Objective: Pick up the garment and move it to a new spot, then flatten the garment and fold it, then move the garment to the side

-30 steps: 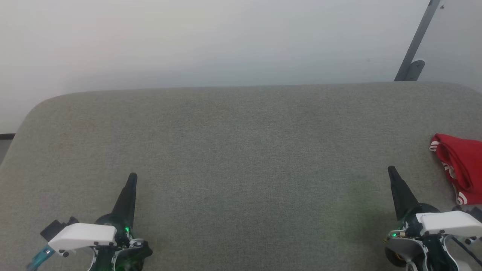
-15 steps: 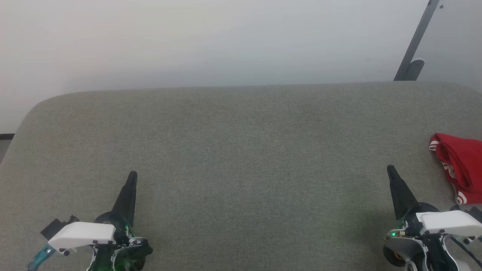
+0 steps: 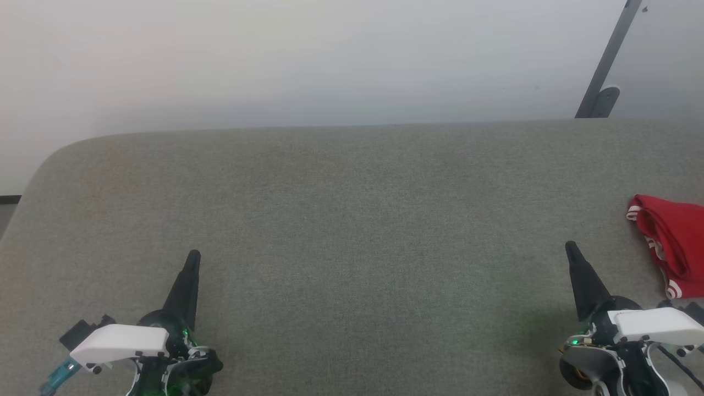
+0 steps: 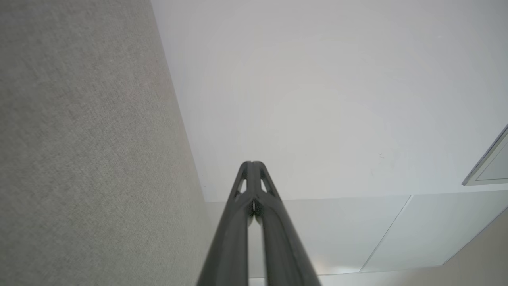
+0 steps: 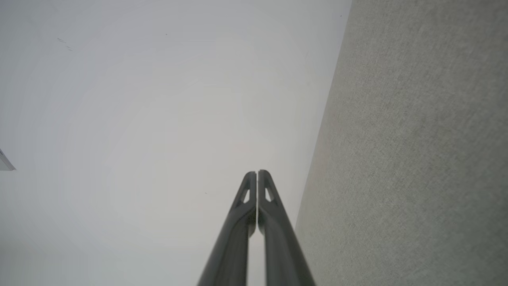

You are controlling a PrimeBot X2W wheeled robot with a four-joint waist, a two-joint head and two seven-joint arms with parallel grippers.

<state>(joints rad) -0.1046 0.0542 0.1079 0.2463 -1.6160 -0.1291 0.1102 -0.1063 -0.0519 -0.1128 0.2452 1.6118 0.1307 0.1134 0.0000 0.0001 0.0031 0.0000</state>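
**A:** Head view: where's the shirt?
**B:** The shirt [image 3: 674, 242] lies folded at the pad's right edge, cut off by the frame. It is just right of the right gripper [image 3: 572, 248], not touching it.
**A:** And the grippers?
**B:** Both pinched closed, holding nothing. The left gripper [image 3: 193, 257] is well apart, lower left.
**A:** The surface?
**B:** A grey fabric pad [image 3: 352, 220] with a pale wall [image 3: 275, 55] behind and a grey bar [image 3: 608, 58] slanting at upper right.
**A:** Left wrist view?
**B:** Fingers [image 4: 232, 238] pressed together, pad on the left, wall ahead.
**A:** Right wrist view?
**B:** Same pinch, pad on the right.
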